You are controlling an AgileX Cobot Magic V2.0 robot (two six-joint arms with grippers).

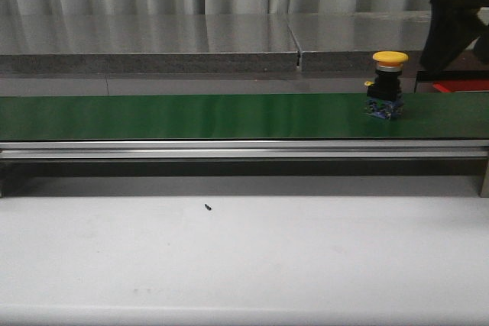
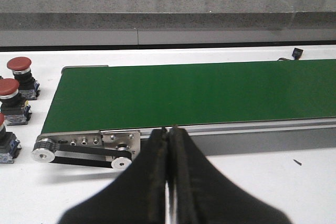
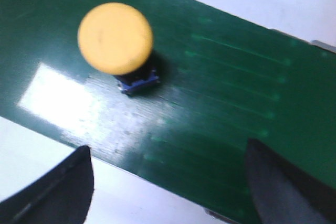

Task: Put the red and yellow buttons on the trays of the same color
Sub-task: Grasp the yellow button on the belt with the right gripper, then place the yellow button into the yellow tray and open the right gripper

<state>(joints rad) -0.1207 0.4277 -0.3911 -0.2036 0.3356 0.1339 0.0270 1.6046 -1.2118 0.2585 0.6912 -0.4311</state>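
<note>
The yellow button (image 1: 389, 85) stood upright on the green conveyor belt (image 1: 191, 116), toward its right end, not yet picked. The right gripper (image 3: 168, 182) hung spread above it, empty; the left gripper (image 2: 169, 171) was pressed together, empty. Three red buttons (image 2: 14, 94) sat left of the belt; no trays were clearly identifiable, so sorting seemed barely begun.

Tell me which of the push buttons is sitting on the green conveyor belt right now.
The yellow button, standing upright on the green belt near its right end. The red buttons stand on the white table beyond the belt's left end, none on the belt.
</note>
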